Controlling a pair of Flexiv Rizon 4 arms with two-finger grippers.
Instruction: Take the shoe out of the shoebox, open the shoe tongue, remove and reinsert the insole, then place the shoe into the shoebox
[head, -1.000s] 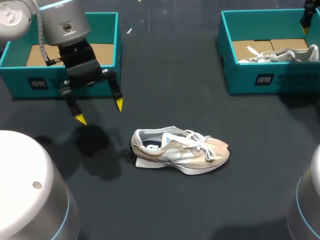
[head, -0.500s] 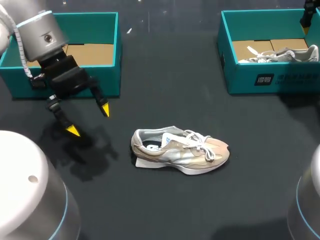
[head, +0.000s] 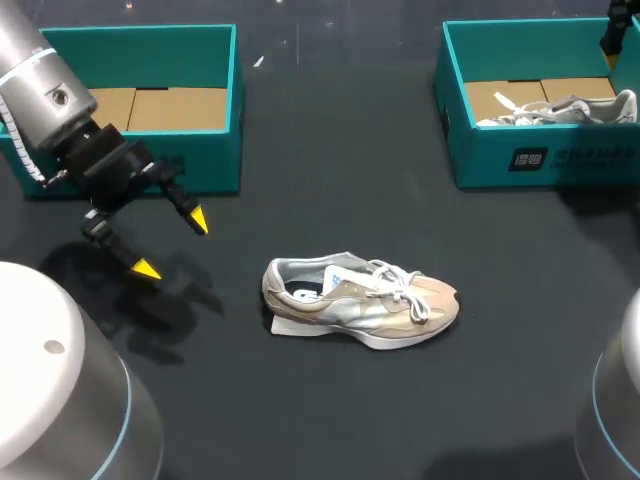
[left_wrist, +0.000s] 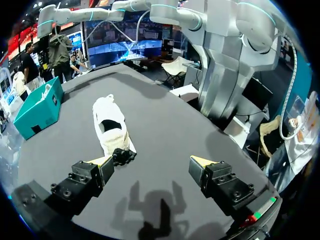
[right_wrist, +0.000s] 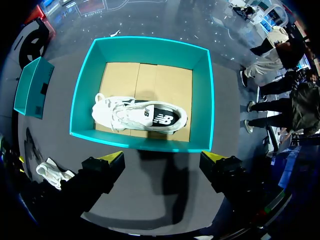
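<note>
a beige and grey mesh sneaker (head: 360, 305) with white laces is seen lying on its sole near the middle of the dark grey table (head: 330, 180), somewhat toward the near edge. its toe is turned to the right edge and its heel to the left edge. a thin white flat piece (head: 283, 325) is seen sticking out from under the heel; whether it is the insole cannot be told.

the left shoebox (head: 215, 150), an open teal cardboard box with a brown floor, is set at the far left corner. the right shoebox (head: 560, 160), of the same teal cardboard, is set at the far right corner, and a white and grey second sneaker (head: 565, 108) is set on its sole in it.

the left gripper (head: 172, 244) is held above the table just in front of the left shoebox, near the left edge, well apart from the sneaker's heel. its fingers are spread wide and nothing is clamped. in the left wrist view the sneaker (left_wrist: 111, 127) is seen ahead of the left gripper (left_wrist: 150, 161), off toward one finger.

the right gripper (right_wrist: 162, 156) is held high above the near wall of the right shoebox (right_wrist: 82, 100), its fingers likewise spread wide with nothing gripped. the second sneaker (right_wrist: 140, 116) is seen ahead of it, inside the box.
</note>
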